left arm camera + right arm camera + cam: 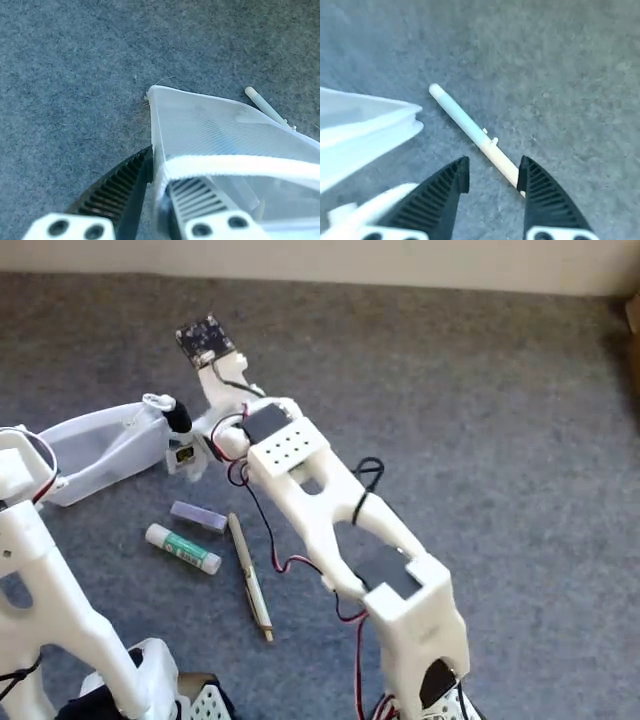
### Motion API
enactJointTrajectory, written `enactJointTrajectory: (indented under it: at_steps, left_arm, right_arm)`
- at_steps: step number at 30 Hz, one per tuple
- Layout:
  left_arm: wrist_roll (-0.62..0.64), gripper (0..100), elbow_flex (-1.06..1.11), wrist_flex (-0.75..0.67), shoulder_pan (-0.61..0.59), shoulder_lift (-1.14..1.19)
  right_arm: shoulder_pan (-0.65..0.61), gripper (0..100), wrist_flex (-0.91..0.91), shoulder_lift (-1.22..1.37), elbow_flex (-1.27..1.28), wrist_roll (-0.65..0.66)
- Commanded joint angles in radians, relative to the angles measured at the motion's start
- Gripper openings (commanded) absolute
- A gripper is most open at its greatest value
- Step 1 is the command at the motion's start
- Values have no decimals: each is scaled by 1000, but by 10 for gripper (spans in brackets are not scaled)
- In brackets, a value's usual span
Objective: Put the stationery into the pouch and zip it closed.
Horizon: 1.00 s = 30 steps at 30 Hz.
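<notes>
Our left gripper (157, 167) pinches the pouch (215, 130) rim; we should hold that mouth steady. Our right gripper (493, 167) stands open over the white pen (465, 122), so we lower squarely before closing.

Soft, even daylight fills the high view, brightest on the pale strip (400, 260) at 12 o'clock, and the white arm (330, 500) at centre casts only a faint shadow on the grey carpet (500, 440). In the left wrist view the translucent pouch (215, 130) glares almost white. In the right wrist view the pen (465, 122) shines pale against dimmer carpet.
</notes>
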Motion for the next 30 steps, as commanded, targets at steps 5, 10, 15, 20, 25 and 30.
enactJointTrajectory:
  at_steps: [5, 10, 15, 20, 25, 30]
  left_arm:
    - [14, 27, 1, -25, -12, -7]
    - [14, 27, 38, -61, -12, -7]
    - [14, 27, 41, -63, -12, -7]
    - [14, 27, 41, -64, -12, -7]
    - [14, 27, 41, -64, -12, -7]
    - [14, 27, 41, -63, -12, -7]
  right_arm:
    - [7, 156, 2, 93, -120, 77]
    - [13, 156, 2, 179, -174, 77]
    - [10, 156, 2, 240, -202, 109]
    - [12, 156, 2, 294, -200, 167]
    - [13, 156, 2, 306, -202, 169]
    - [31, 156, 2, 309, -202, 169]
